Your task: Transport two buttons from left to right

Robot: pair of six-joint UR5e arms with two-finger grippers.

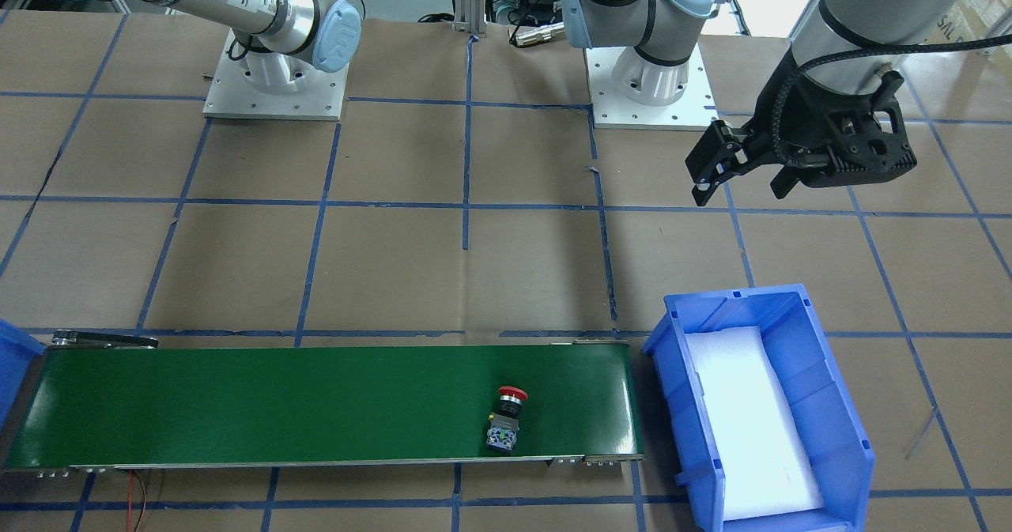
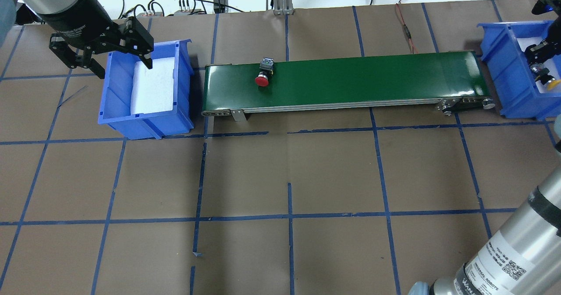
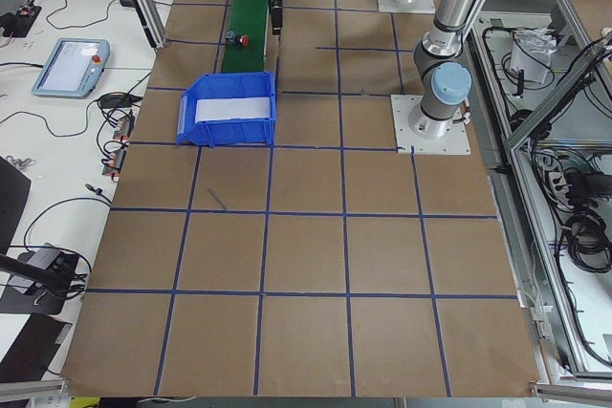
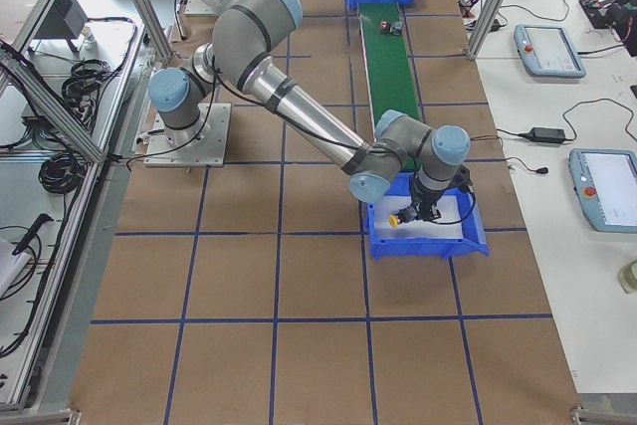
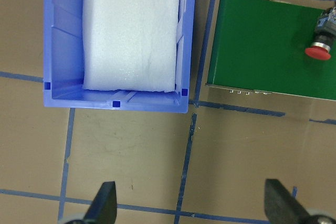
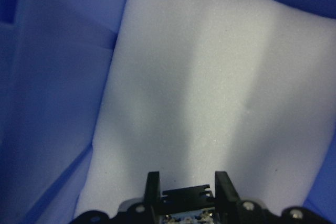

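A red-capped button point(image 2: 264, 72) lies on its side on the green conveyor belt point(image 2: 350, 78), near the belt's left end; it also shows in the front view point(image 1: 506, 419) and the left wrist view point(image 5: 321, 38). My left gripper point(image 2: 122, 65) hangs open and empty above the near rim of the left blue bin point(image 2: 114, 93); its fingers point(image 5: 107, 205) are spread wide. My right gripper point(image 2: 541, 65) is down inside the right blue bin point(image 2: 504, 67), shut on the yellow-capped button point(image 2: 553, 83). The right wrist view shows its fingers point(image 6: 152, 187) clamping the button's contact block point(image 6: 185, 208) just above white foam.
Both bins are lined with white foam point(image 5: 131, 30). The belt runs between them along the table's far side. Blue tape lines grid the brown paper tabletop. Cables point(image 2: 407, 27) lie behind the belt. The right arm's large links point(image 2: 513, 251) cross the near right corner.
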